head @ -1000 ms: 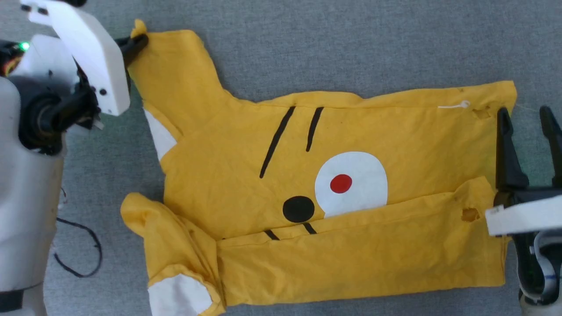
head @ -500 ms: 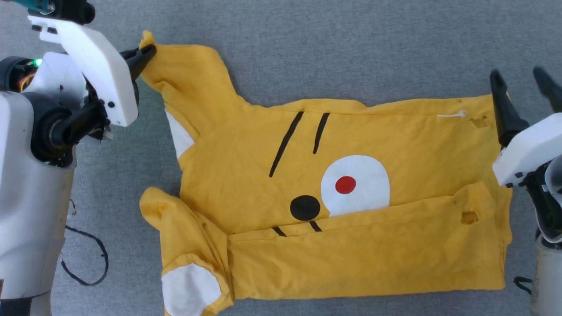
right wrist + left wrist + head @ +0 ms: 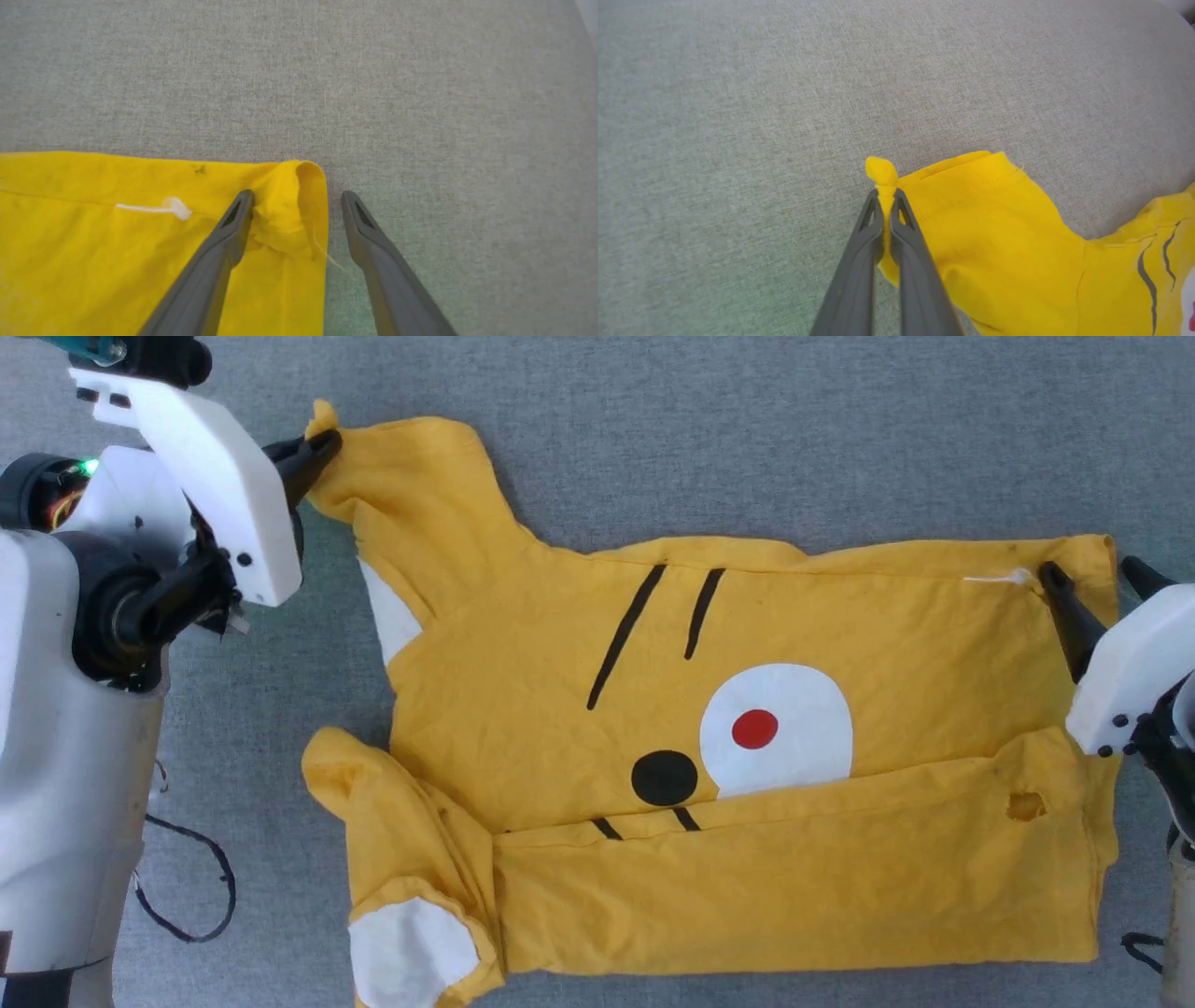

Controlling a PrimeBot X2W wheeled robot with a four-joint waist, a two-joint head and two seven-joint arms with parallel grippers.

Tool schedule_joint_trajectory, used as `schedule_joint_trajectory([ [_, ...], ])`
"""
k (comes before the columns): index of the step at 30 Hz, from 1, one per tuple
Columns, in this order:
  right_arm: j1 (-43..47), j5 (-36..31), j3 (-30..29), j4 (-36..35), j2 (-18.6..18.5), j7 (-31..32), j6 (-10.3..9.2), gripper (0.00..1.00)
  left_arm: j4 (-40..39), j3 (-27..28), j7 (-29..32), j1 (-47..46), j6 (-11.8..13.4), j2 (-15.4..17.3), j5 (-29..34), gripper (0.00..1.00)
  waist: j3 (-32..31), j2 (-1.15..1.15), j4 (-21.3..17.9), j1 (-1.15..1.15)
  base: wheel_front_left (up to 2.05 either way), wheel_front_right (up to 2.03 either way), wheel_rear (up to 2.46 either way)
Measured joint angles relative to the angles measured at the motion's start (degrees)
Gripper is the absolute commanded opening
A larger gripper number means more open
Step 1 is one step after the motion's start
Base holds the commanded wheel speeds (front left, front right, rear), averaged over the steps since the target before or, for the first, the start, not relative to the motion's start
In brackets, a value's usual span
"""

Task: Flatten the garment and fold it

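Note:
The garment (image 3: pixel 747 775), a yellow T-shirt with black stripes and a white oval with a red dot, lies spread on the grey surface, its near long edge folded up over the body. My left gripper (image 3: pixel 322 443) is shut on the tip of the far left sleeve; in the left wrist view the fingertips (image 3: pixel 887 193) pinch a bunched bit of yellow cloth (image 3: pixel 980 224). At the far right corner of the hem my right gripper (image 3: pixel 1097 577) stands open. In the right wrist view its fingers (image 3: pixel 297 196) straddle the curled corner of the garment (image 3: pixel 93 242), one finger resting on the cloth.
Grey fabric surface (image 3: pixel 747 429) extends all around the shirt. A black cable (image 3: pixel 187 877) loops on it at the lower left beside my pale body (image 3: pixel 56 756). Another bit of black cable (image 3: pixel 1144 947) shows at the lower right.
My right gripper has moved down and in over the far right hem corner, which now lies between its fingers. The left gripper keeps its hold on the sleeve. The picture has shifted slightly.

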Motion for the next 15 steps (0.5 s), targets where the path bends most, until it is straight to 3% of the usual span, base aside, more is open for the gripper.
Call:
schedule_joint_trajectory([
  [1,-0.1,0.4,-0.3,0.3,0.1,0.1,0.00,0.75,-0.1,0.0,0.0,0.0,0.0,0.0,-0.1,0.00,0.1,0.00,0.1,0.00,0.00,0.00,0.00],
  [3,-0.5,0.6,-0.7,0.5,0.4,0.5,0.00,0.13,-0.1,-0.1,0.0,0.0,0.0,0.0,-0.4,0.00,0.4,0.00,0.3,0.00,0.00,0.00,0.00],
  [4,-0.8,0.6,-0.8,0.5,0.5,0.5,0.00,0.00,-0.1,-0.1,0.0,0.0,0.0,0.0,-0.4,0.00,0.5,0.00,0.4,0.00,0.00,0.00,0.00],
  [15,-2.1,-1.4,-0.9,1.0,0.5,-4.6,0.00,0.00,-2.1,3.6,-9.0,0.3,-0.1,-1.2,-2.4,0.00,-0.9,0.00,0.6,0.00,0.00,0.00,0.00],
])
